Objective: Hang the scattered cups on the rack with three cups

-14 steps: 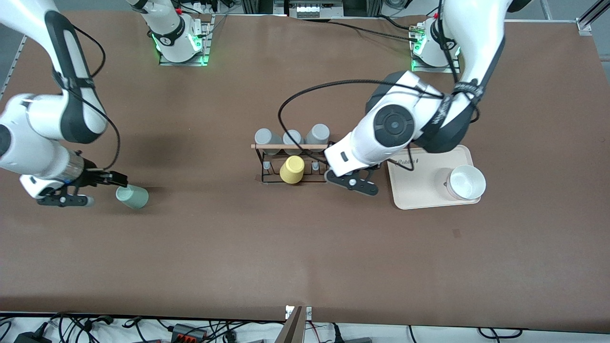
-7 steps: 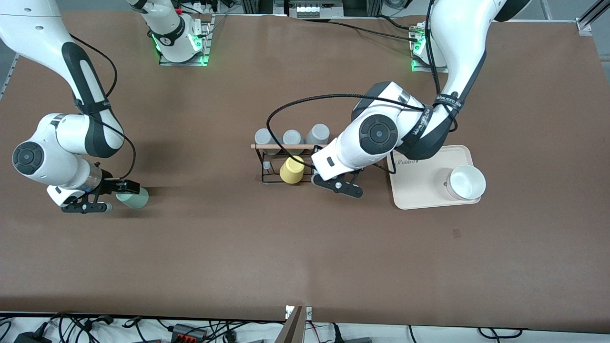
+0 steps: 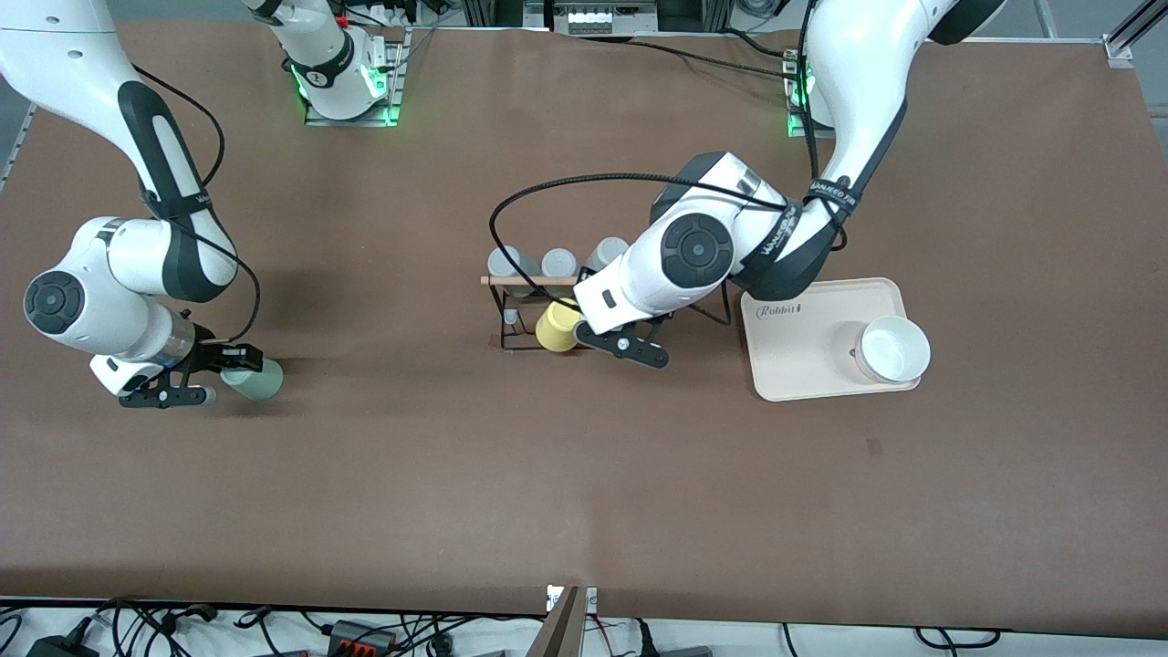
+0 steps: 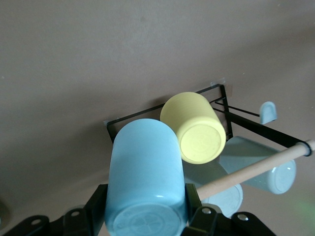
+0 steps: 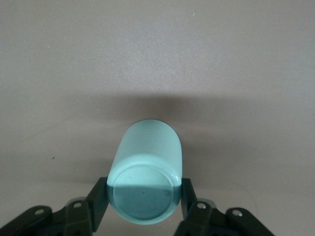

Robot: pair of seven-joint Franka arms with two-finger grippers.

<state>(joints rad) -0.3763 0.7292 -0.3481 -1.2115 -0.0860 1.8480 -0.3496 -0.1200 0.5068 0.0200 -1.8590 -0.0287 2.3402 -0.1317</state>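
Note:
The mint-green cup (image 3: 260, 380) stands upside down on the table toward the right arm's end. My right gripper (image 3: 222, 375) is closing on its base end, one finger on each side, as the right wrist view shows (image 5: 145, 194). My left gripper (image 3: 622, 345) is shut on the light blue cup (image 4: 143, 172) and holds it over the rack's nearer edge. That cup is hidden under the arm in the front view. The black wire rack (image 3: 504, 321) with its wooden rod (image 3: 525, 281) carries a yellow cup (image 3: 557, 327), which sits just beside the blue cup (image 4: 194, 129).
Three grey cups (image 3: 558, 263) hang on the rack's side farther from the front camera. A beige tray (image 3: 812, 379) with a white bowl (image 3: 895, 349) lies beside the rack toward the left arm's end. The left arm's cable loops above the rack.
My left gripper has carried the blue cup from beside the tray along the rack to the yellow cup. My right gripper has moved onto the mint-green cup and is closing on it.

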